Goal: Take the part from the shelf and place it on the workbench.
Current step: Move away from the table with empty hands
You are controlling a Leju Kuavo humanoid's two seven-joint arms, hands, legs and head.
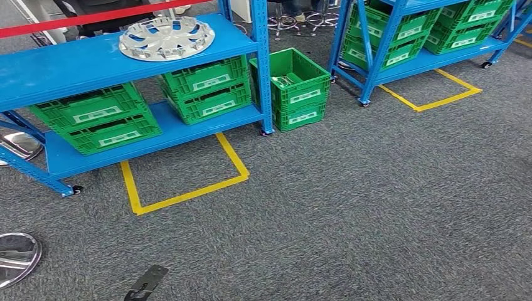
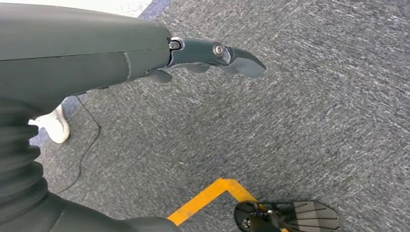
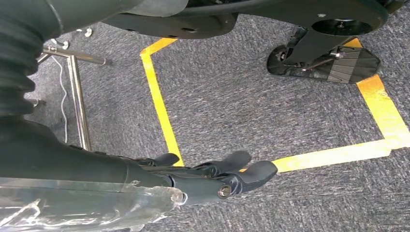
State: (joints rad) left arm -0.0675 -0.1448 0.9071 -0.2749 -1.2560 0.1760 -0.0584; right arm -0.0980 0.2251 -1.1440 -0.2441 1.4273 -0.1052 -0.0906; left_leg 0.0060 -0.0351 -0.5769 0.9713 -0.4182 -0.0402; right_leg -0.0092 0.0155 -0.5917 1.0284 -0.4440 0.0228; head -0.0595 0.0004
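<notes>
Silver part (image 1: 167,38) on the far-left blue shelf's (image 1: 56,66) top board, both hands empty.

Head view: green crates (image 1: 94,117) sit beneath it (two more stand stacked on the floor). Left wrist view: the left hand (image 2: 212,55) hangs over grey carpet (image 2: 300,111), fingers straight, holding nothing. Right wrist view: the right hand (image 3: 217,174), fingers loosely extended, hovers over yellow tape (image 3: 159,104).

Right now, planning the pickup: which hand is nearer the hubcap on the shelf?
Left. The hubcap sits ahead-left, the left hand low on that side, the right hand farther right.
</notes>
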